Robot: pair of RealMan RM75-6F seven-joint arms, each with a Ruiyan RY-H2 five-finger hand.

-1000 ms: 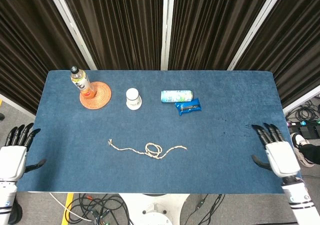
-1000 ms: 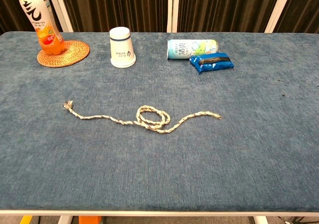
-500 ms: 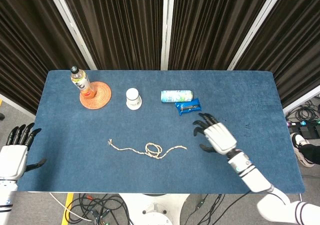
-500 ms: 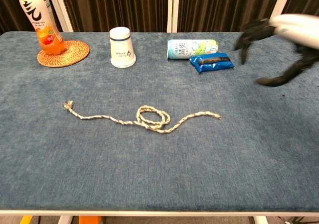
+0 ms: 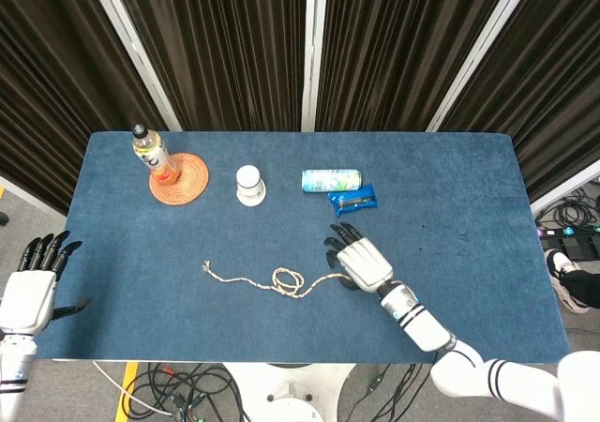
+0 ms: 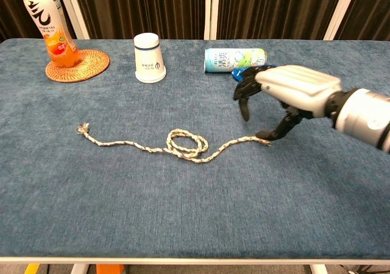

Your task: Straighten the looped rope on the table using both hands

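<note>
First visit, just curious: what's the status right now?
Right hand open, fingers at the rope's right end. Left hand open, off the table's edge. Rope looped, nothing blocking.

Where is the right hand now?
In both views the right hand hovers over the rope's right end, just in front of the blue packet.

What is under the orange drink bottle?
The orange drink bottle stands upright on a round woven coaster. The bottle covers the coaster's middle, so that part cannot be seen. The coaster lies on the blue table.
</note>
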